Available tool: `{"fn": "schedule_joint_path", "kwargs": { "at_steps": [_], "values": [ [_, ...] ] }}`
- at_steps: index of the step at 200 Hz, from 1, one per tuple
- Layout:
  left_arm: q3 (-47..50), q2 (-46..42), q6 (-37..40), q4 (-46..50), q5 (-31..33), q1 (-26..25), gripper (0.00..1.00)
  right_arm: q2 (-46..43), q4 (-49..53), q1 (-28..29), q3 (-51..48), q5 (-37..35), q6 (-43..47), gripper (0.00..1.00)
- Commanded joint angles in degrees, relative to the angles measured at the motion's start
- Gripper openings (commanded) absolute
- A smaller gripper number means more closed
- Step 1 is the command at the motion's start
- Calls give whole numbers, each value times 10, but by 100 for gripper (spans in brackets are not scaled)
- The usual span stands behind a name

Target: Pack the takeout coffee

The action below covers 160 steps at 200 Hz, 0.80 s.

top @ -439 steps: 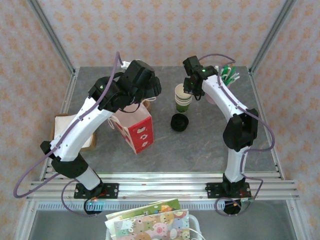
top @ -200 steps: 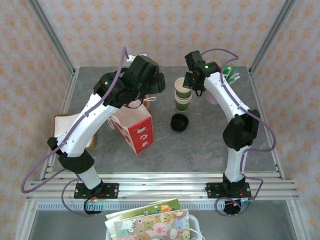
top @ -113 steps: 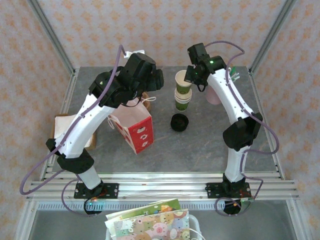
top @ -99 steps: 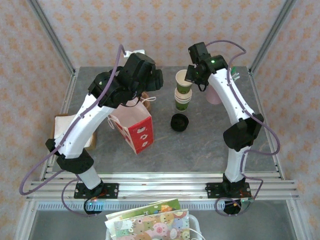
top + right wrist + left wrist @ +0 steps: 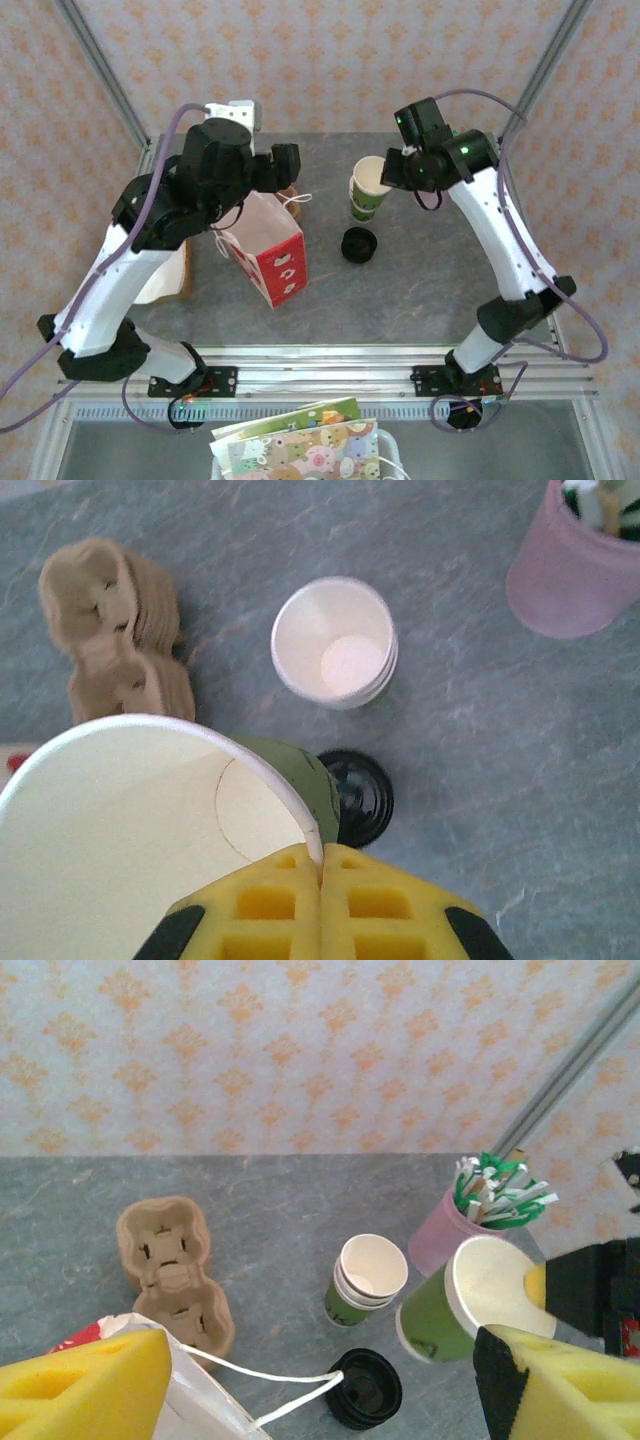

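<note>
above the back of the table, a green paper cup [image 5: 150,810] hangs tilted, lidless, its smooth cream inside showing. the right gripper [image 5: 322,865] pinches its thin rolled rim, ribbed yellow pads pressed together with the wall between them. below it a short stack of cups [image 5: 365,1280] stands upright, and just in front lies a round black lid [image 5: 365,1390], ridged plastic, apart from both. a red and white paper bag [image 5: 275,255] with a white string handle stands open to the left, beside a moulded pulp carrier [image 5: 170,1265]. the left gripper [image 5: 322,1360] hovers over the bag, foam pads spread wide, holding nothing. a pink cylindrical holder [image 5: 455,1240] of sticks stands farther right on the grey mottled table [image 5: 400,290].
</note>
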<state>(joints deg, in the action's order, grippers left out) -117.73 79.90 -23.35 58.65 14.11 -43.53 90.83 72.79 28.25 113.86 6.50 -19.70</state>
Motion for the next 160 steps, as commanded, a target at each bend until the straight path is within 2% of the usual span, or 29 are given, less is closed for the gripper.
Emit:
{"fn": "schedule_joint_path", "kwargs": {
  "at_steps": [1, 31, 57, 88, 124, 160],
  "values": [
    [33, -21, 61, -52, -36, -5, 81, -26, 20, 31, -56, 6, -4, 0],
    [98, -67, 159, -100, -60, -39, 80, -66, -5, 82, -158, 10, -17, 0],
    [188, -124, 263, -158, -60, -86, 83, -110, -51, 97, -265, 32, -24, 0],
    [255, -156, 350, -175, -70, -116, 87, -149, -100, 110, -371, 30, -18, 0],
    [275, -159, 379, -164, -93, -140, 89, -173, -154, 111, -458, 13, -17, 0],
    [286, -164, 371, -166, -58, -143, 93, -181, -208, 112, -512, 6, -15, 0]
  ]
}}
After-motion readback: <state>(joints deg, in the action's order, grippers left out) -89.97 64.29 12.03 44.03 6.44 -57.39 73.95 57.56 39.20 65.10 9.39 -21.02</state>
